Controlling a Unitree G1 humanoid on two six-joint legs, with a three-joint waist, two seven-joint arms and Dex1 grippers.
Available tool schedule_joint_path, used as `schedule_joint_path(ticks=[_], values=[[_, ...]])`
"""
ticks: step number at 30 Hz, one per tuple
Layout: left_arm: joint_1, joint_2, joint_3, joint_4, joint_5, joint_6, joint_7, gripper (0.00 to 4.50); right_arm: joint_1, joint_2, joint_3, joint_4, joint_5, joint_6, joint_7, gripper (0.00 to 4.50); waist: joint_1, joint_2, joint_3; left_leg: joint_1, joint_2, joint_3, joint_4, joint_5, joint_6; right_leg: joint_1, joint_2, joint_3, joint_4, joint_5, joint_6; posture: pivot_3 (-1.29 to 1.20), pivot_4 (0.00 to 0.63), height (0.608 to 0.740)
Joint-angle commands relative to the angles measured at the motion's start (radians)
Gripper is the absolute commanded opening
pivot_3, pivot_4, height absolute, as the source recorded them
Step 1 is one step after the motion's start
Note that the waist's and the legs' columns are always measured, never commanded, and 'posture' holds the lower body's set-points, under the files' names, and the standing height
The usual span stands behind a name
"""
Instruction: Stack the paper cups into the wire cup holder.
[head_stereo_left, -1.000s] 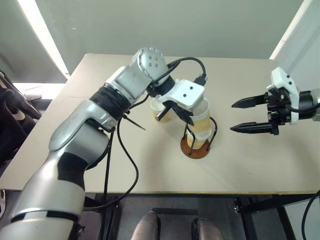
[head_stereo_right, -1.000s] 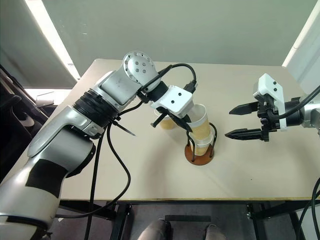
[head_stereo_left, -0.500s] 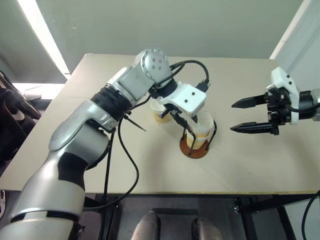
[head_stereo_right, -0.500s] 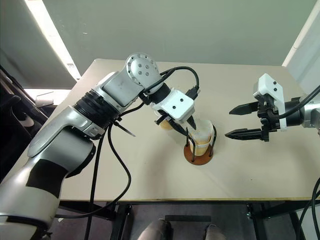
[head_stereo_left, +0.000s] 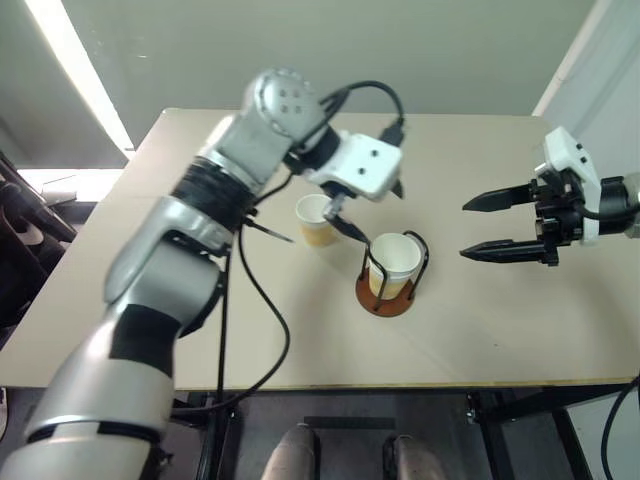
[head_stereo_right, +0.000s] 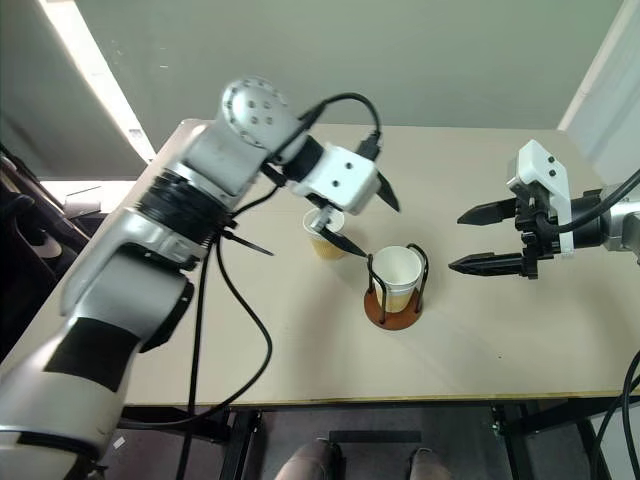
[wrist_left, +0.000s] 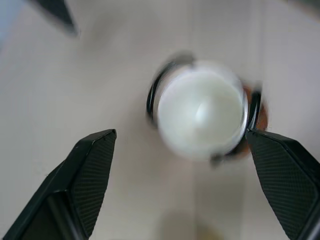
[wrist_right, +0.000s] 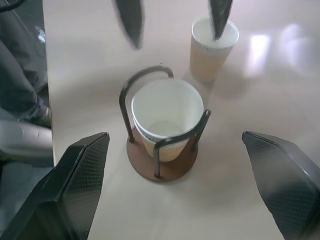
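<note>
Near the middle of the left eye view, the left gripper hangs above the table with its two black fingers spread wide and nothing between them. One finger tip points down between the loose paper cup and the wire cup holder; the other tip stands higher, toward the upper right of it. The holder lies just below and to the right of this gripper, with its reddish-brown disc flat on the table and its two black wire loops upright. Inside the loops two cups are nested, the upper one sitting in the lower one, both with the mouth up. The loose cup stands upright just to the left of the holder, apart from it, almost under the left gripper.

At the right edge of the frame the right gripper is also wide open and empty, with its fingers pointing left toward the holder, well apart from it.

For the coming move, I judge that the loose cup matters: it is clearly nearer to the left gripper, and its long axis is vertical, so a grasp from the side or at the rim should suit.

Count: three paper cups, one holder, two grippers.
</note>
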Motion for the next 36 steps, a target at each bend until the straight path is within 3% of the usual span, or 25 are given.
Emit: schedule_joint_path(ticks=[1,8,17,36], values=[[0.034,0.043,0.036,-0.018,0.100,-0.031,0.074,4.46,-0.032,0.007,-0.013,-0.031,0.035,0.021,-0.003,4.44,-0.003,0.000,0.000,0.000,0.000,0.000,0.000,0.000,0.000,0.000,0.000,0.000,0.000,0.000,0.000,0.00,0.150,0.740],[0.128,0.074,0.044,-0.060,0.272,0.000,0.226,4.46,-0.102,0.088,-0.020,-0.100,0.105,0.083,-0.048,4.44,-0.004,0.000,0.000,-0.001,-0.001,0.000,0.001,0.000,0.000,-0.002,0.000,0.001,0.001,-0.002,-0.003,0.00,0.150,0.740],[0.136,0.028,0.025,0.072,0.405,0.004,0.334,4.46,-0.137,0.104,-0.023,-0.131,0.161,0.135,-0.089,4.44,-0.004,0.000,0.000,-0.002,-0.001,0.000,0.000,0.000,0.000,-0.003,-0.001,0.001,0.001,-0.004,-0.007,0.00,0.150,0.740],[0.104,-0.060,0.027,0.315,0.486,-0.059,0.380,4.46,-0.092,0.053,-0.036,-0.125,0.152,0.096,-0.084,4.44,-0.005,0.000,0.000,-0.002,-0.001,0.001,0.000,0.000,-0.001,-0.005,-0.001,0.002,0.002,-0.002,-0.004,0.00,0.150,0.740]])
